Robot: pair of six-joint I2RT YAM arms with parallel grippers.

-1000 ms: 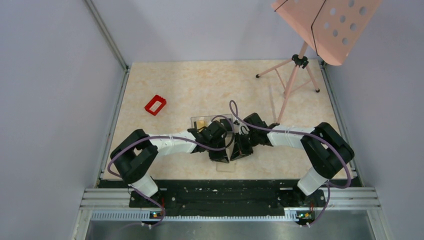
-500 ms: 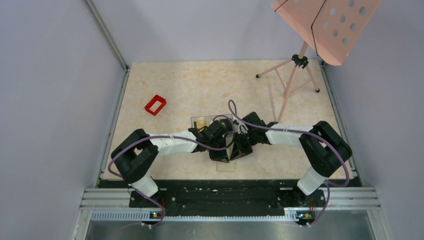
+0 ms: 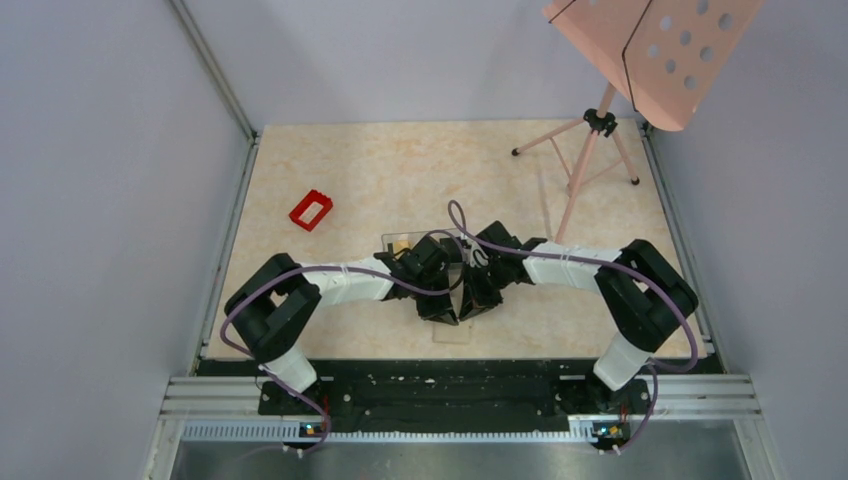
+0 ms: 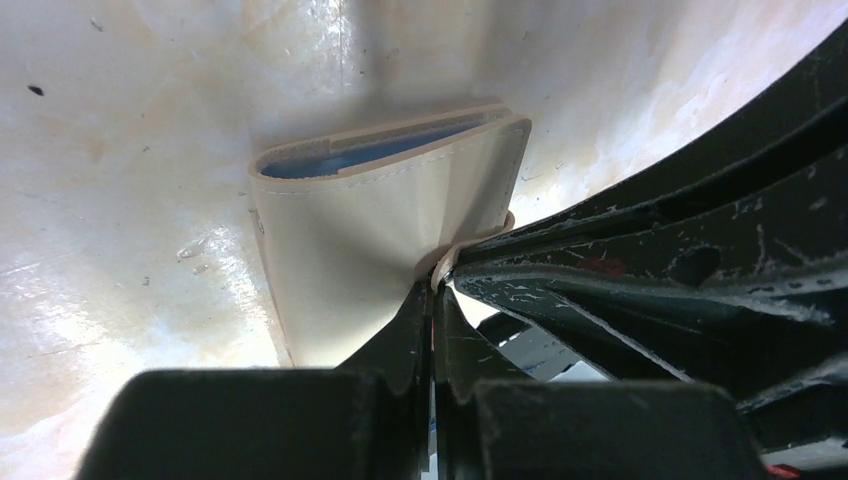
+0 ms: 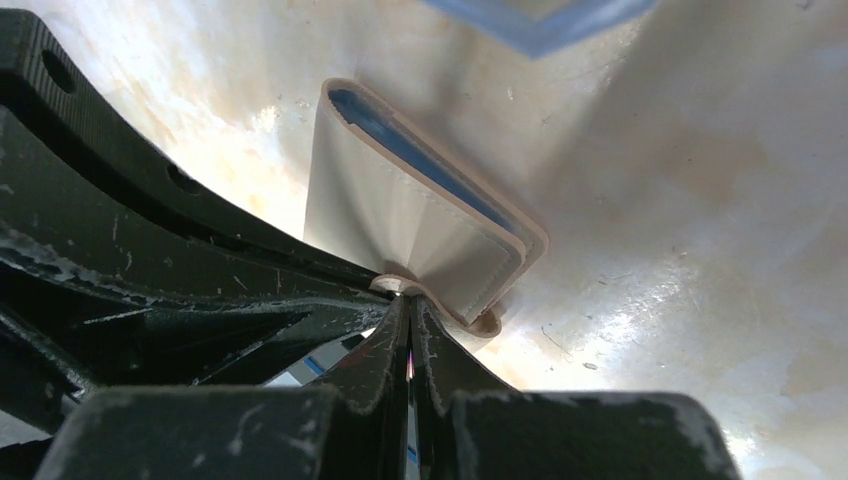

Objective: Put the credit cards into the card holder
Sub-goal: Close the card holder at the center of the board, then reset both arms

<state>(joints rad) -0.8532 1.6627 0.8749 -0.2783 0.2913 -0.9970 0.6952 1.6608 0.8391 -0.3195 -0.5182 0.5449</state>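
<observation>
The card holder (image 4: 370, 225) is a beige bifold with blue lining, folded shut on the pale tabletop; it also shows in the right wrist view (image 5: 400, 215). My left gripper (image 4: 432, 288) is shut, pinching the card holder at its small snap tab (image 4: 445, 262). From the other side, my right gripper (image 5: 408, 298) is shut on the same tab (image 5: 395, 284). In the top view both grippers (image 3: 447, 308) (image 3: 472, 303) meet tip to tip and hide only part of the card holder. A yellow-gold credit card (image 3: 400, 245) shows inside a clear box behind them.
A red rectangular frame (image 3: 311, 210) lies at the left of the table. A pink music stand (image 3: 650, 50) on a tripod (image 3: 590, 150) stands at the back right. The beige card holder (image 3: 452, 331) lies just in front of the grippers. Grey walls close in both sides.
My right wrist and forearm have shifted a little left and away, closer to the left gripper. The left arm has barely moved. Both grippers stay shut.
</observation>
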